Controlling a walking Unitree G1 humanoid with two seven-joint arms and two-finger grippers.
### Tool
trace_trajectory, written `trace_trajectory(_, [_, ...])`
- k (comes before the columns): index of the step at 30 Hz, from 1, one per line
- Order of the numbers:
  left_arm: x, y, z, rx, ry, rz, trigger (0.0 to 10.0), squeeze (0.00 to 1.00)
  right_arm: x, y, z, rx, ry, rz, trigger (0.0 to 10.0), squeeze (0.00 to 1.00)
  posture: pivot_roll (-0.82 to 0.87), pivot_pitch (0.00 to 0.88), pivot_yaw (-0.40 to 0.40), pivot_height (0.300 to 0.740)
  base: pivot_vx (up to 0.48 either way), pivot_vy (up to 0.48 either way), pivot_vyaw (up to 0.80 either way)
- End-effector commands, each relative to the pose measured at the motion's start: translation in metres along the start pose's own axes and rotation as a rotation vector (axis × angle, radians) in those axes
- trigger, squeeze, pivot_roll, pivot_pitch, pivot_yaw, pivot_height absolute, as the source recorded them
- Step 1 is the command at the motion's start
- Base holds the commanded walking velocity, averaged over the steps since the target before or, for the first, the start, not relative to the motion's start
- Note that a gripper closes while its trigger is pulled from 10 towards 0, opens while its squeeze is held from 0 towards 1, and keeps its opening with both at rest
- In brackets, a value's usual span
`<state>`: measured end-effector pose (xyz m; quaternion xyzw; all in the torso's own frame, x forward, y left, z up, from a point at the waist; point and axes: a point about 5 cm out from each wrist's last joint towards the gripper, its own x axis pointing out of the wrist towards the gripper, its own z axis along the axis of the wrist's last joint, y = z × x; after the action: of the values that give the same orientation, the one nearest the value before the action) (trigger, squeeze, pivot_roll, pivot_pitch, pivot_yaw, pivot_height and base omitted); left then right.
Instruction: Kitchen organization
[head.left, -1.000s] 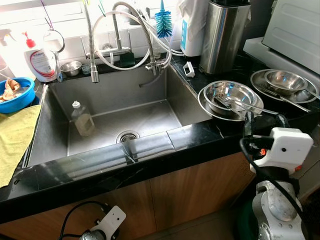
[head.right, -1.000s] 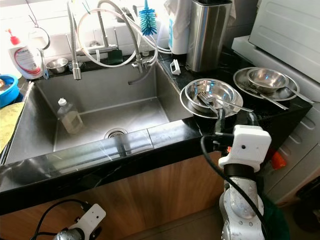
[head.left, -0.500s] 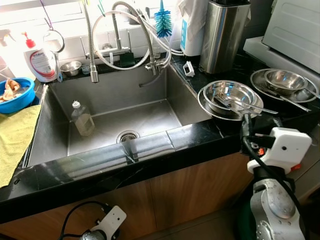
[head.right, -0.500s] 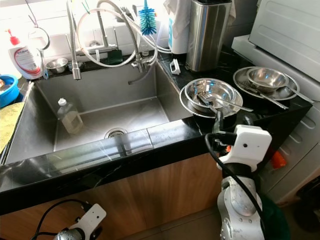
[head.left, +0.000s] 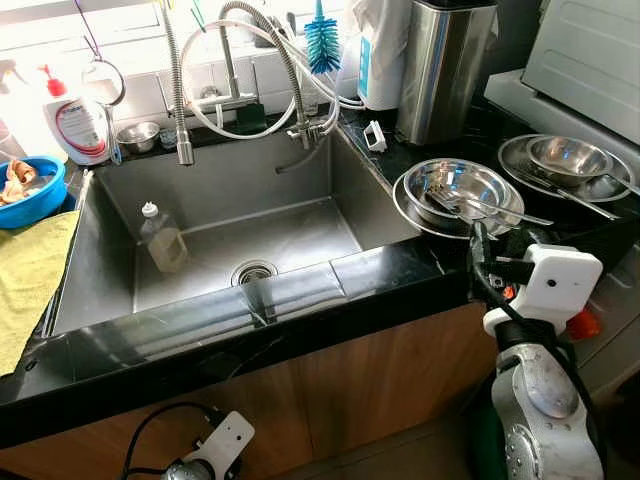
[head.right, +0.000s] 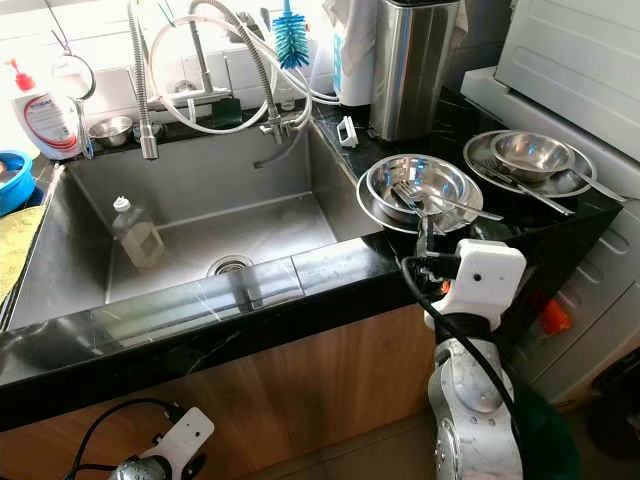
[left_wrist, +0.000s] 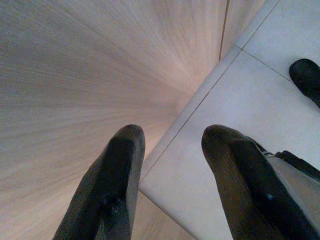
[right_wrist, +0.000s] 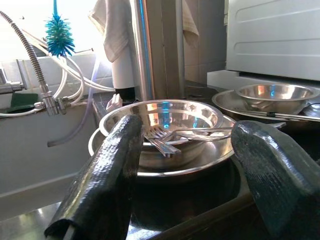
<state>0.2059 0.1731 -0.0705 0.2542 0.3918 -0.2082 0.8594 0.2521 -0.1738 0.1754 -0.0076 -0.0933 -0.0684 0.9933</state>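
A steel bowl (head.left: 458, 186) holding forks (right_wrist: 162, 139) rests on a steel plate (head.left: 408, 205) on the black counter, right of the sink. A second plate with a bowl (head.left: 567, 159) and a utensil lies farther right. My right gripper (head.left: 478, 252) is raised at the counter's front edge, just before the first bowl. It is open, and its fingers (right_wrist: 107, 170) frame the bowl without touching it. My left gripper (left_wrist: 170, 137) hangs low and open by the wooden cabinet front, over the tiled floor.
The steel sink (head.left: 100, 250) holds a small clear bottle (head.left: 162, 240). Faucet hoses (head.left: 255, 70) and a blue brush (head.left: 322, 45) stand behind it, with a tall steel canister (head.left: 443, 65) at the back right. A soap bottle (head.left: 75, 120), a blue bowl (head.left: 25, 190) and a yellow cloth (head.left: 25, 290) are at the left.
My right arm has edged left, and its fingers are now closer to the counter edge in front of the bowl. The dishes have not moved.
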Motion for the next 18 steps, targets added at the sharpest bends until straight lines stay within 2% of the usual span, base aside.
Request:
trace_trajectory(1, [-0.0009, 0.0021, -0.0038, -0.010, 0.019, 0.002, 10.0, 0.00, 0.0031, 0.0029, -0.0014, 0.005, 0.009, 0.015, 3.6, 0.00, -0.15, 0.000, 0.067, 0.740, 0.000, 0.000, 0.00])
trace_trajectory(3, [-0.0009, 0.0020, -0.0037, -0.010, 0.019, 0.002, 10.0, 0.00, 0.0033, 0.0029, -0.0016, 0.005, 0.009, 0.015, 3.6, 0.00, -0.15, 0.000, 0.067, 0.740, 0.000, 0.000, 0.00])
trace_trajectory(4, [-0.0009, 0.0020, -0.0038, -0.010, 0.019, 0.003, 10.0, 0.00, 0.0036, 0.0024, -0.0025, 0.004, 0.013, 0.008, 0.0, 0.00, -0.15, 0.000, 0.067, 0.740, 0.000, 0.000, 0.00])
trace_trajectory(18, [-0.0008, 0.0011, -0.0046, -0.011, 0.026, 0.004, 10.0, 0.00, 0.0059, 0.0018, -0.0049, 0.011, 0.016, 0.004, 0.0, 0.00, -0.15, 0.000, 0.067, 0.740, 0.000, 0.000, 0.00])
